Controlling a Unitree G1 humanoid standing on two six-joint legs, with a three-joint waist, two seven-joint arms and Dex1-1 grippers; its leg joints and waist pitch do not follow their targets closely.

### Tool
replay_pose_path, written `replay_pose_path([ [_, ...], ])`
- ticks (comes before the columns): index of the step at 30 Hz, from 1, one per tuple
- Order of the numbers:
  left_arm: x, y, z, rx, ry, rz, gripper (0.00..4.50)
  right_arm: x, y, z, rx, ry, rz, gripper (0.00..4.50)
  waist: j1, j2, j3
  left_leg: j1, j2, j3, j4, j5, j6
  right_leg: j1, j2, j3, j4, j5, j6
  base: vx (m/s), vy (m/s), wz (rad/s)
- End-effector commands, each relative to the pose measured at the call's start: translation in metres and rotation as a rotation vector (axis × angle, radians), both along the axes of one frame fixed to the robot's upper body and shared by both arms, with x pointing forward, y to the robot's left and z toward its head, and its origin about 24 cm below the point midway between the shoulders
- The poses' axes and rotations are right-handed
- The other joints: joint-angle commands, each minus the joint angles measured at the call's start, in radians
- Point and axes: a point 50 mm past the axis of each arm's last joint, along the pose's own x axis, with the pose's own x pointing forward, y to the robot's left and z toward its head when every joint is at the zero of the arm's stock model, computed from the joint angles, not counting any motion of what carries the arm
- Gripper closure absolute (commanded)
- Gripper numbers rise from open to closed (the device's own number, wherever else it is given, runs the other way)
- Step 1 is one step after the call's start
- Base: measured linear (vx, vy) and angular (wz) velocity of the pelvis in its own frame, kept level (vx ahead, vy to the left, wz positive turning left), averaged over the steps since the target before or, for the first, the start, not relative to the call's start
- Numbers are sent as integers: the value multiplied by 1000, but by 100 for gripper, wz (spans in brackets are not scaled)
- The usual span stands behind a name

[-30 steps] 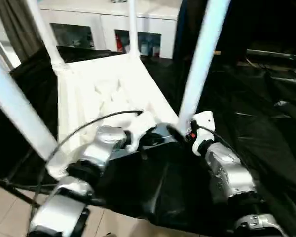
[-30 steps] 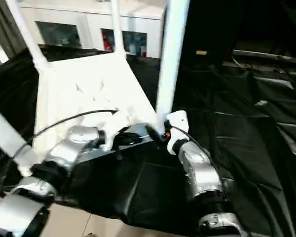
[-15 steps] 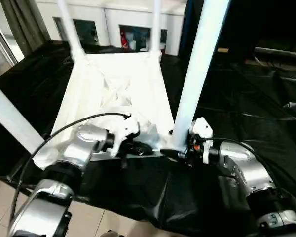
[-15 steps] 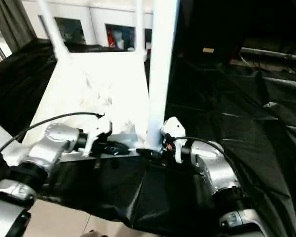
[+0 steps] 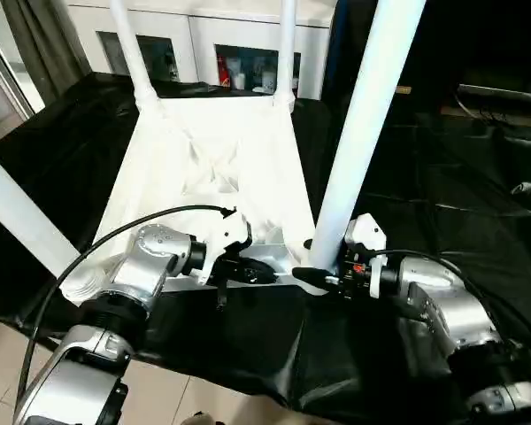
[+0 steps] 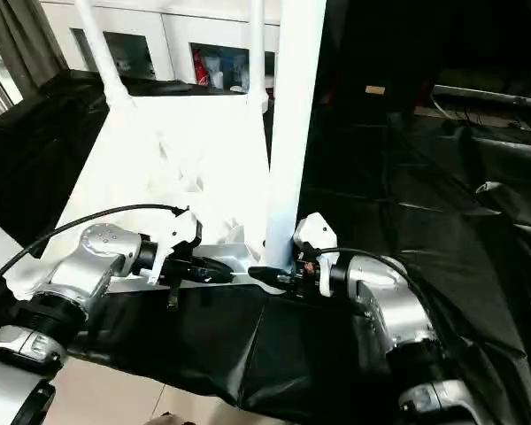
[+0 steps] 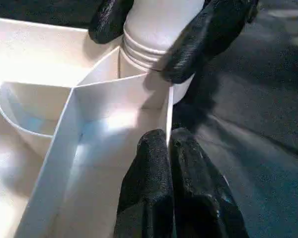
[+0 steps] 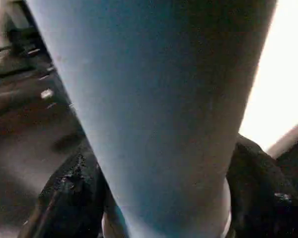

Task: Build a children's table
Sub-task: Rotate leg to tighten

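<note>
The children's table top [image 5: 212, 168] lies upside down on black cloth, ribbed underside up, with all four white legs standing in its corner sockets. My left gripper [image 5: 264, 273] is shut on the thin rim [image 7: 167, 106] of the near edge, beside the near right corner. My right gripper [image 5: 314, 276] reaches in from the right. Its black fingers [image 7: 208, 34] sit on either side of the near right leg [image 5: 358, 133], low at its ringed base, pressing the tube [image 8: 154, 99]. The near left leg [image 5: 18, 217] slants up past the left edge.
The black cloth [image 5: 442, 177] covers the work table, with wrinkles at the right. A white cabinet [image 5: 203, 44] with glass doors stands behind. Tiled floor [image 5: 0, 372] shows below the near edge. A black cable [image 5: 115, 235] arcs over my left forearm.
The head camera has swung, so the whole picture shifted. My right gripper's fingers have drawn in around the base of the near right leg. My left gripper stays shut on the rim.
</note>
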Motion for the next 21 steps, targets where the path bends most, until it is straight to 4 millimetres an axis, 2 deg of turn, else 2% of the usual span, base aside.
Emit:
replay_pose_path([
  [1,1,-19,-10,-10,8,84,450,-2,12,-17,-30,57,-98,178,-6,-16,-38,8,43,-16,-75,-173,44,40,-84,43,-83,-178,-247,0,0,0],
  [2,3,-24,-10,-13,2,109,450,-1,16,-21,-30,69,-141,179,-8,-14,-36,10,43,-18,-78,-193,33,41,-85,44,-88,-232,-236,0,0,0],
  [3,4,-30,-10,-14,-4,127,450,0,21,-24,-28,78,-201,179,-11,-19,-35,14,42,-19,-80,-210,17,37,-86,49,-97,-314,-202,0,0,0],
  [4,6,-41,-11,-15,-22,164,450,5,29,-29,-14,102,-324,180,-12,-19,-35,14,42,-20,-82,-210,15,36,-86,50,-98,-322,-195,0,0,0],
  [7,7,-53,-10,-28,-30,190,450,9,38,-31,-9,125,-436,180,-23,-19,-33,14,40,-24,-89,-228,-4,33,-83,50,-103,-373,-163,0,0,0],
  [9,6,-70,-6,-48,-30,195,450,13,55,-29,-7,124,-486,180,-26,-18,-34,15,39,-24,-88,-226,-3,31,-84,53,-102,-355,-164,0,0,0],
  [10,6,-73,-5,-54,-28,192,450,14,59,-28,-17,110,-481,180,-28,-24,-34,11,38,-24,-89,-218,0,35,-84,52,-101,-344,-164,0,0,0],
  [12,6,-75,-4,-56,-34,178,450,15,63,-25,-25,74,-467,180,-28,-21,-36,10,38,-24,-87,-208,13,35,-84,53,-99,-311,-168,0,0,0],
  [14,6,-74,-3,-54,-40,173,450,17,63,-20,12,49,-446,180,-27,-22,-37,7,38,-22,-86,-196,23,37,-84,53,-97,-275,-175,0,0,0],
  [15,7,-71,-3,-49,-45,170,450,17,62,-18,32,44,-433,180,-25,-25,-38,5,37,-22,-86,-185,34,39,-84,51,-96,-259,-178,0,0,0],
  [16,7,-67,-4,-46,-47,167,450,17,61,-18,42,45,-423,145,-24,-24,-38,5,38,-22,-85,-178,37,39,-85,52,-95,-253,-179,0,0,0],
  [18,6,-59,-5,-37,-47,150,450,16,59,-15,49,34,-376,145,-23,-24,-39,3,37,-21,-84,-162,48,41,-84,52,-92,-229,-185,0,0,0],
  [19,5,-57,-6,-34,-45,143,450,16,58,-14,48,30,-358,122,-23,-23,-41,1,37,-20,-82,-149,53,43,-85,52,-91,-211,-189,0,0,0],
  [21,3,-48,-8,-24,-34,117,450,15,53,-9,60,10,-288,122,-22,-13,-41,0,39,-21,-82,-142,60,44,-85,51,-88,-179,-201,0,0,0],
])
